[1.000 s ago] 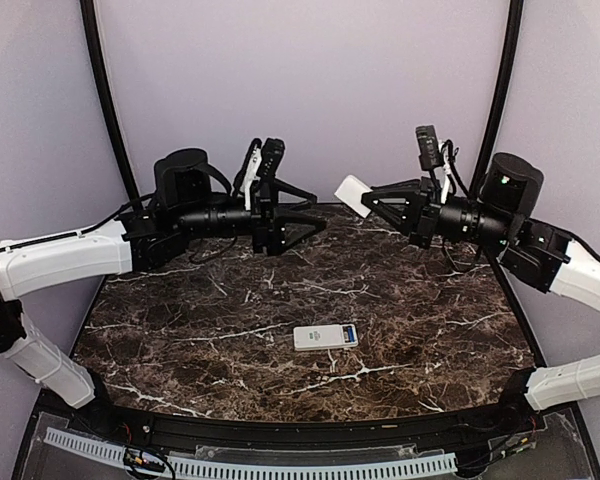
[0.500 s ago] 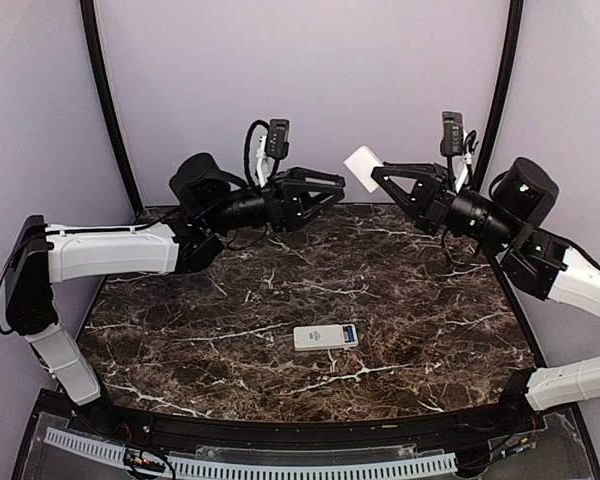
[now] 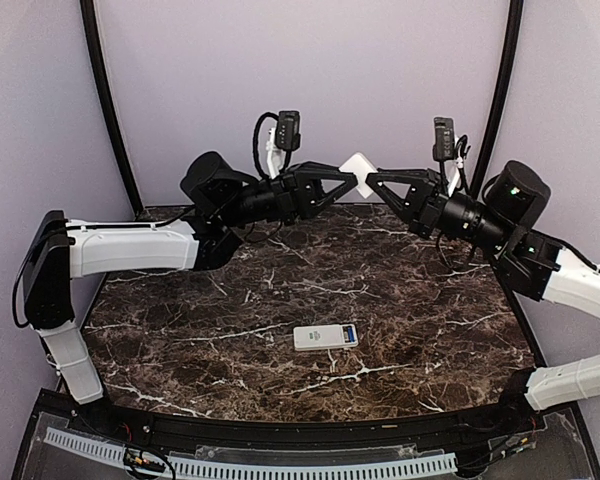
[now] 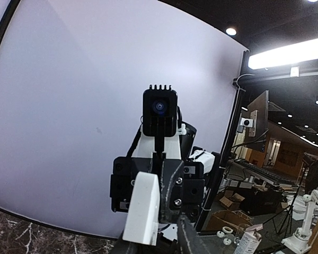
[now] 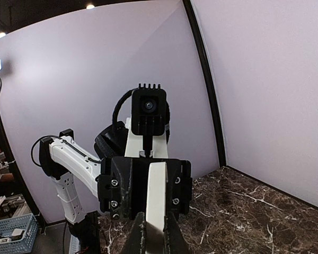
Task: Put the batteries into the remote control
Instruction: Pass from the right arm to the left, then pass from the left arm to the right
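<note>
White piece (image 3: pixel 357 164) in R gripper (image 3: pixel 372 180), at L gripper (image 3: pixel 348 183); remote (image 3: pixel 326 336) on table (image 3: pixel 180 320).

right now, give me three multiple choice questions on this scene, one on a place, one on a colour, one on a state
1. Where is the remote?
A) flat on the table
B) held up in the air
C) hanging off the table edge

2. What colour is the small piece held in the air?
A) black
B) white
C) red

3. How do the right jaws stand?
A) wide open and empty
B) shut on the small piece
C) resting on the table

Answers:
1 A, it lies flat on the table with nothing touching it.
2 B, it shows white in all three views.
3 B, the right wrist view shows the piece pinched edge-on between them.
</note>
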